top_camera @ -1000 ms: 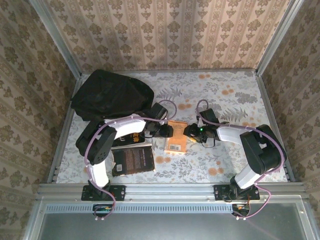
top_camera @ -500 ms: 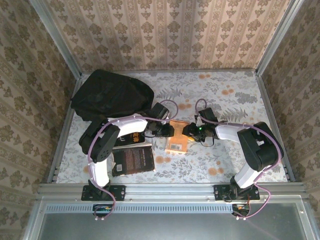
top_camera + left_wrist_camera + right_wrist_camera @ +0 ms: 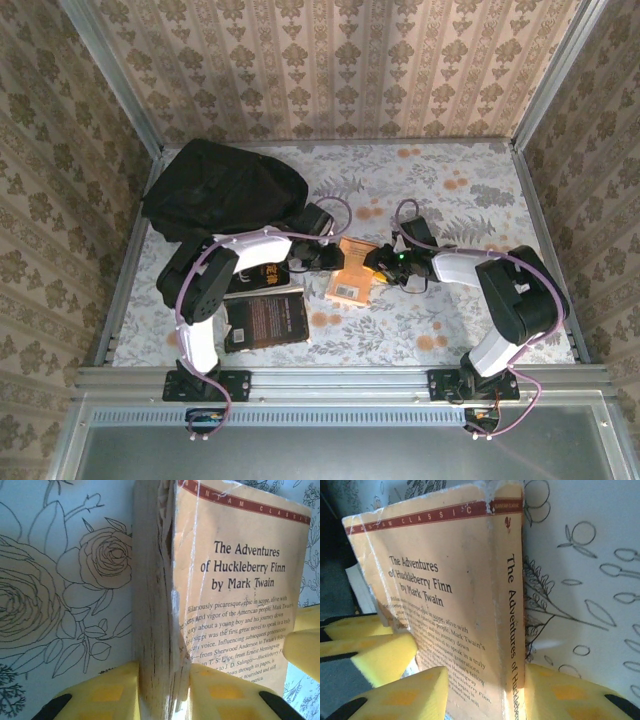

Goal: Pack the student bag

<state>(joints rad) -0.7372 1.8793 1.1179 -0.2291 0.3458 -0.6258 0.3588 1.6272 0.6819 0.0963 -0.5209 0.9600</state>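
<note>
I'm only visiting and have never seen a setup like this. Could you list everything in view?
student bag: one, black, far left of the table.
paperback: one, orange, "The Adventures of Huckleberry Finn", mid-table, between both end effectors.
dark books: two, it seems, black covers, near left; the farther one lies partly under the left arm.
table: one, pale floral cloth with orange blooms.
walls: three, beige patterned paper.
arms: two, white and black, left arm and right arm, bases at the near edge.
left end effector: one, yellow fingers, closed on the paperback's page edge.
right end effector: one, yellow fingers, closed on its spine.
</note>
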